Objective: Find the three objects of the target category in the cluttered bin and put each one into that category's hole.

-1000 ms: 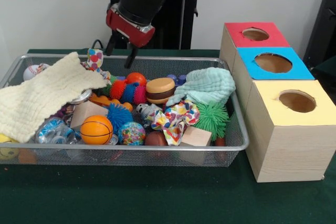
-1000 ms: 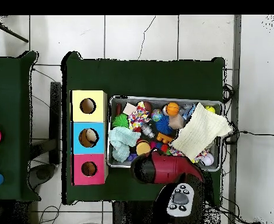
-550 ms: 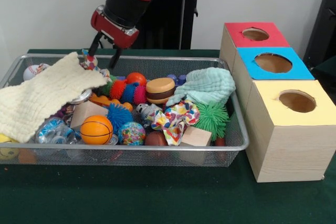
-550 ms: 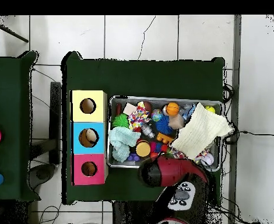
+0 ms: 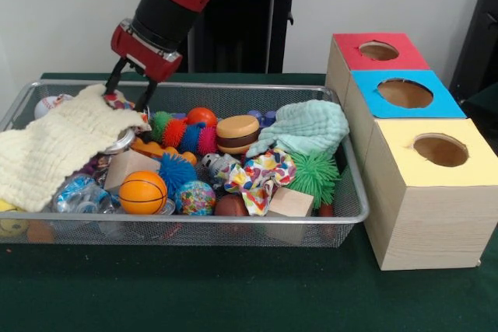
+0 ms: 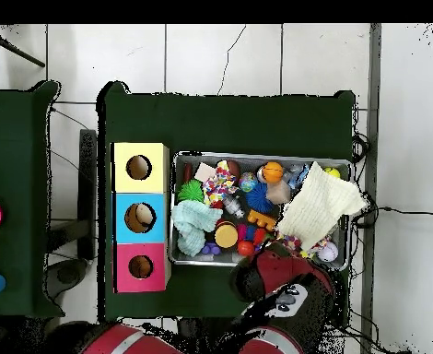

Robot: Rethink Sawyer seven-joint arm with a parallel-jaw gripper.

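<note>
My jaws (image 5: 130, 91) hang spread apart over the far left corner of the wire bin (image 5: 233, 223), tips straddling a small patterned toy (image 5: 118, 101) that pokes out at the edge of the cream cloth (image 5: 54, 141). Nothing is clamped yet. I take it I'm going low here because the cloth covers much of that end and things are hiding under it.

Which category is the target, I can't tell from this. Three boxes stand in a row beside the bin on the green bench (image 5: 233, 293), each with a round hole on top: red box (image 5: 377, 50) farthest, blue box (image 5: 405, 92) in the middle, yellow box (image 5: 436, 149) nearest the camera. They're well apart from my jaws, across the whole bin.

The rest of the bin is a heap: an orange ball (image 5: 143, 192), a toy burger (image 5: 237, 134), a green cloth (image 5: 307, 126), a green spiky ball (image 5: 315, 175), a wooden block (image 5: 289, 202). The pile is loose, so closing here could snag the cloth edge along with the toy.

From overhead my arm (image 6: 280, 277) hides the grasp spot.
</note>
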